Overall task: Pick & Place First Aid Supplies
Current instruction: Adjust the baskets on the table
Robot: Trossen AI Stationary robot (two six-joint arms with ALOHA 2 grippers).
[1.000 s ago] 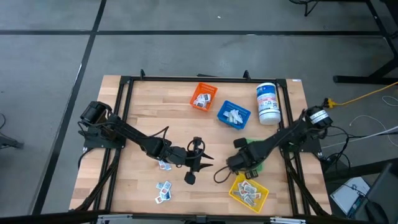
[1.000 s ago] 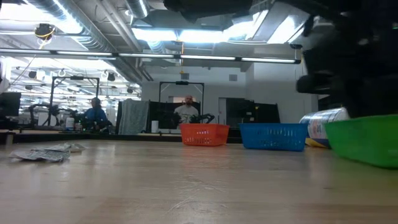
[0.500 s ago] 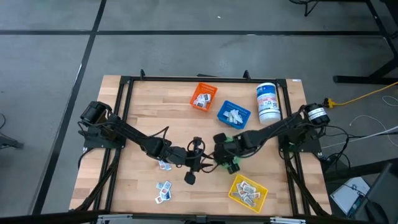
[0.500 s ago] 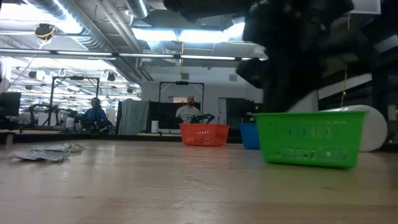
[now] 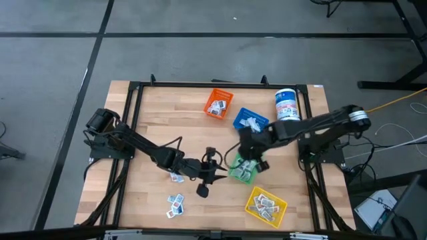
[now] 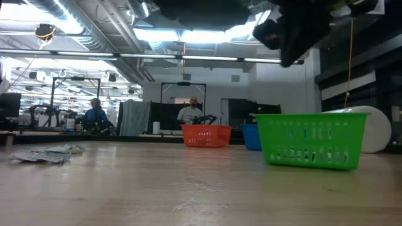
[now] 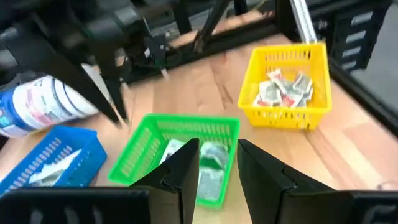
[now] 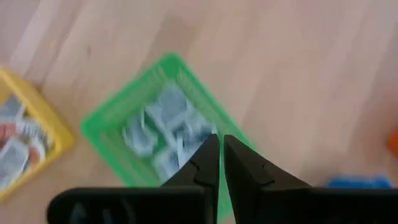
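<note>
Packets [image 5: 175, 204] lie loose on the table [image 5: 153, 120] in a small group, well apart from the green bin [image 5: 241, 169] on the left arm's side, with one more [image 5: 176, 176] closer, under the left arm. More packets already inside the green bin [image 7: 214, 163], also in the yellow bin [image 5: 266, 204], orange bin [image 5: 217, 103] and blue bin [image 5: 250, 123] around it. Look thin, flat and very light, probably a little slippery, so likely to slide on the wood or bend when pushed; best taken by one edge, or pinched across the short side with the fingertips pressed low to the table. Left gripper [image 7: 217, 163] sits just beside the green bin, pointing at it; fingers stand a little apart with a clear gap, nothing between them, nothing touched. Right gripper [image 8: 220, 155] hangs above the green bin, toward the blue bin; fingers nearly together, only a thin slit, holding nothing as far as can be seen. White canister [image 5: 287, 111] stands beyond the blue bin, away from the green one. Seems that the loose packets still wait for sorting, so next grasp probably needs the left arm to turn away from the green bin toward them.
</note>
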